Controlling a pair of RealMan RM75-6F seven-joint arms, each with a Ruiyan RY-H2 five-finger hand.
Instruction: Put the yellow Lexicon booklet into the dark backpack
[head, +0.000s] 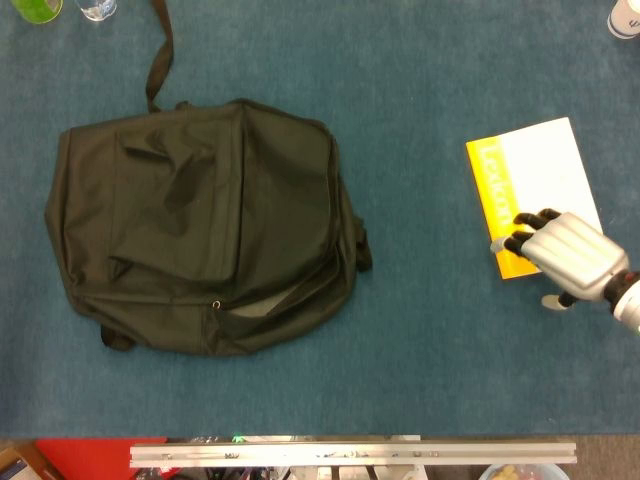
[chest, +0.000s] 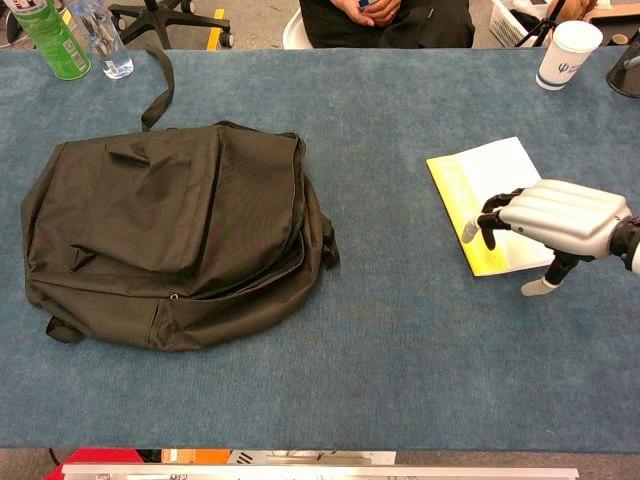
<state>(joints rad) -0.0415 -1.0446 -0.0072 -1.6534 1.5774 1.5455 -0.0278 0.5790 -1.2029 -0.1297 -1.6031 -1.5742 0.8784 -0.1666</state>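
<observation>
Right hand (head: 565, 250) lies palm-down on booklet (head: 530, 195) at 3 o'clock (grasp unclear, probably just resting); backpack (head: 200, 225) at 9.

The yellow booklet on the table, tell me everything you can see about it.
The booklet is thin and flat, a paper-looking cover with a yellow band along its left edge bearing lettering and a white panel over the rest. It lies closed on the blue table, turned slightly askew, well to the right of the dark backpack and apart from it. The right hand is over its near right corner, with the fingertips on the cover; whether they grip the edge cannot be told.
</observation>
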